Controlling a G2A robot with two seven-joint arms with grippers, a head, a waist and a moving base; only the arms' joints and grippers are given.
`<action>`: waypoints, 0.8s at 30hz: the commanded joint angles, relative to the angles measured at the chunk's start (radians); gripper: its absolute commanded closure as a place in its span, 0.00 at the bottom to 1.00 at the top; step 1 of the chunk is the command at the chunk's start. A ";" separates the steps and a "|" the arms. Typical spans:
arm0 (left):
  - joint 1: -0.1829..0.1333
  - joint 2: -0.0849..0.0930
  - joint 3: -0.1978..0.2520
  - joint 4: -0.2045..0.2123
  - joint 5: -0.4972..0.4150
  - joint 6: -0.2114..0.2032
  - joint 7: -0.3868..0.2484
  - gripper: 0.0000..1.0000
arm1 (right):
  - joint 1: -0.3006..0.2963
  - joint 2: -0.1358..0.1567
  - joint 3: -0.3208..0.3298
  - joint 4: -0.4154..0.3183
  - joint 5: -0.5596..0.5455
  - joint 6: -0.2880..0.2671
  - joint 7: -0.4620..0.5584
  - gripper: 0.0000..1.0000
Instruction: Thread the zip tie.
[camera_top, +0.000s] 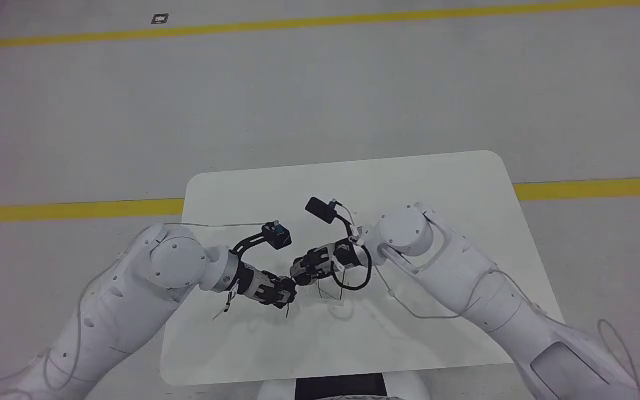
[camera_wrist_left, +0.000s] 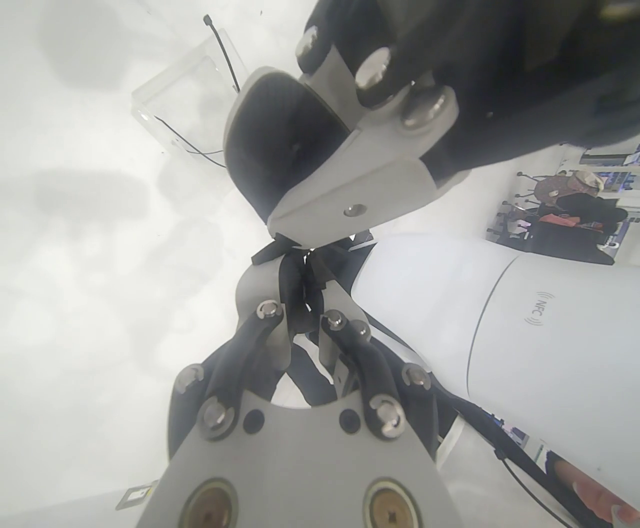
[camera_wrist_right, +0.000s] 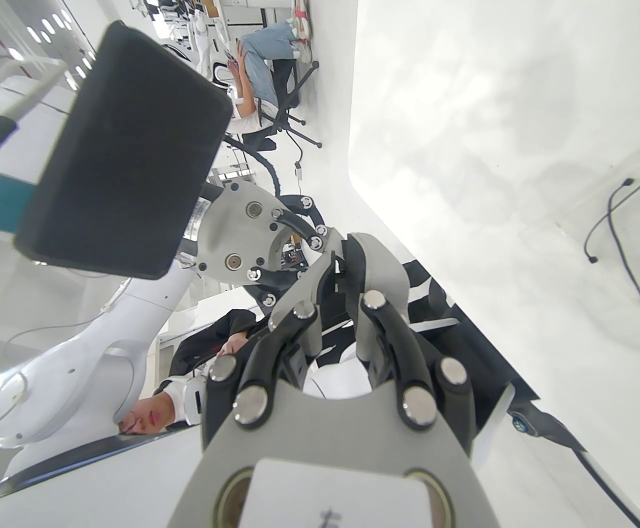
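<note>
Clamps the black zip tie (camera_wrist_left: 264, 256) between the pressed-together pads of the left gripper (camera_wrist_left: 300, 286), above the middle of the white table (camera_top: 450, 190). Meets the right gripper (camera_wrist_left: 281, 238) tip to tip there, with that one's fingers nearly closed, about to nip the tie close by its short free end. Shows a spare tie (camera_wrist_left: 222, 47) at a clear box (camera_wrist_left: 170, 100) on the table beyond
</note>
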 joint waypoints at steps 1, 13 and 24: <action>0.000 0.000 0.000 0.000 0.000 0.000 0.000 1.00 | 0.001 -0.001 -0.002 0.002 0.000 0.000 0.000 0.93; 0.000 0.000 0.000 0.000 0.000 0.000 0.000 1.00 | 0.004 -0.004 -0.006 0.012 0.005 -0.004 -0.010 1.00; 0.000 0.000 0.000 0.000 0.000 0.000 0.000 0.00 | -0.013 0.002 0.012 0.010 0.003 -0.013 -0.030 1.00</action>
